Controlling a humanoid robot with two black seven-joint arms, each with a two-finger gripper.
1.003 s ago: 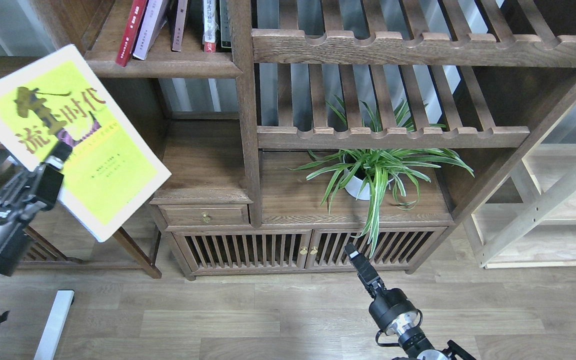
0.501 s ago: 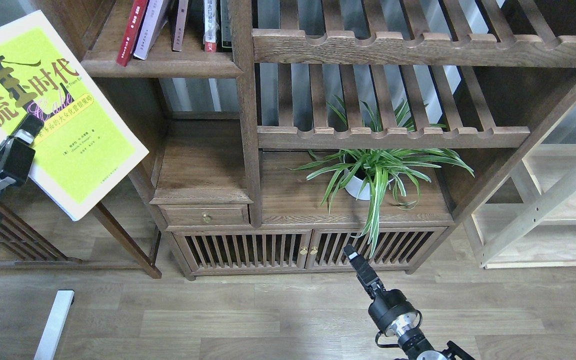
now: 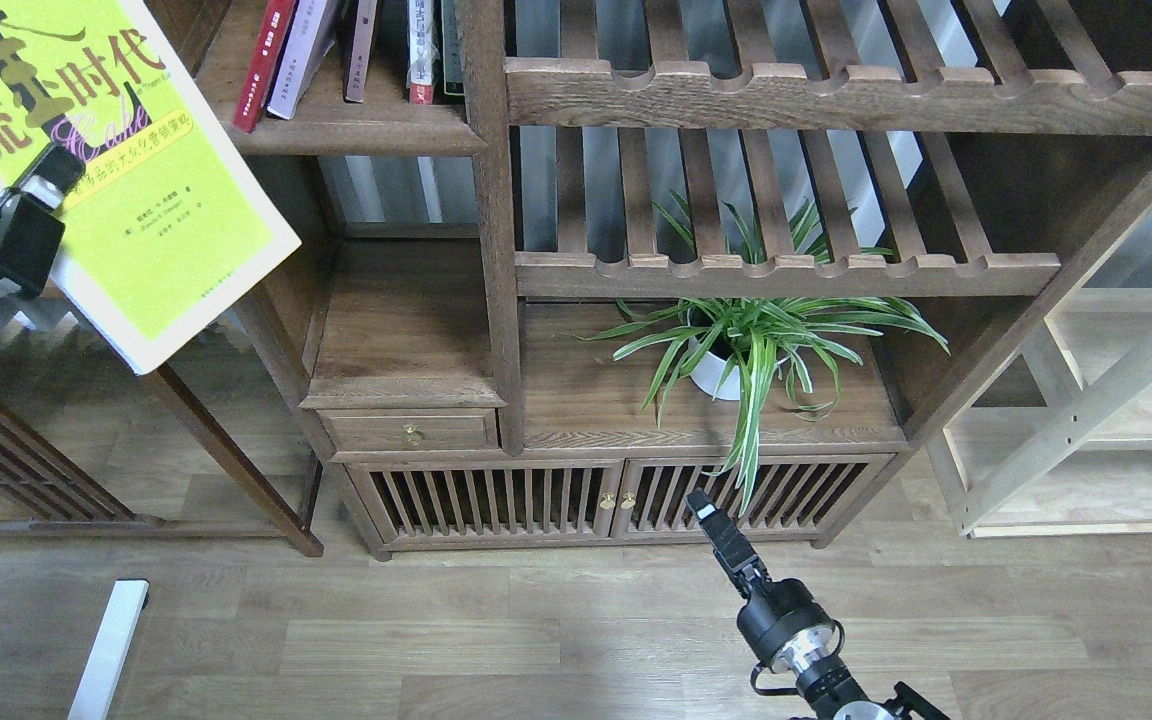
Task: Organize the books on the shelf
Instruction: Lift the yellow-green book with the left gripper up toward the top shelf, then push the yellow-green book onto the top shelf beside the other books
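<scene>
— Well, what's at far left?
— My left gripper (image 3: 41,185) pinches the yellow-green book (image 3: 151,215), tilted in the air, left of the shelf (image 3: 336,125).
— And on that board?
— A dark red book (image 3: 261,65) and a pale one (image 3: 298,55) lean there.
— The right side?
— My right gripper (image 3: 711,520) hangs low near the cabinet doors (image 3: 496,500); I cannot tell its fingers apart.

Bright, even daylight — sharp focus, soft shadows, slight wide-angle bending at edges.
</scene>
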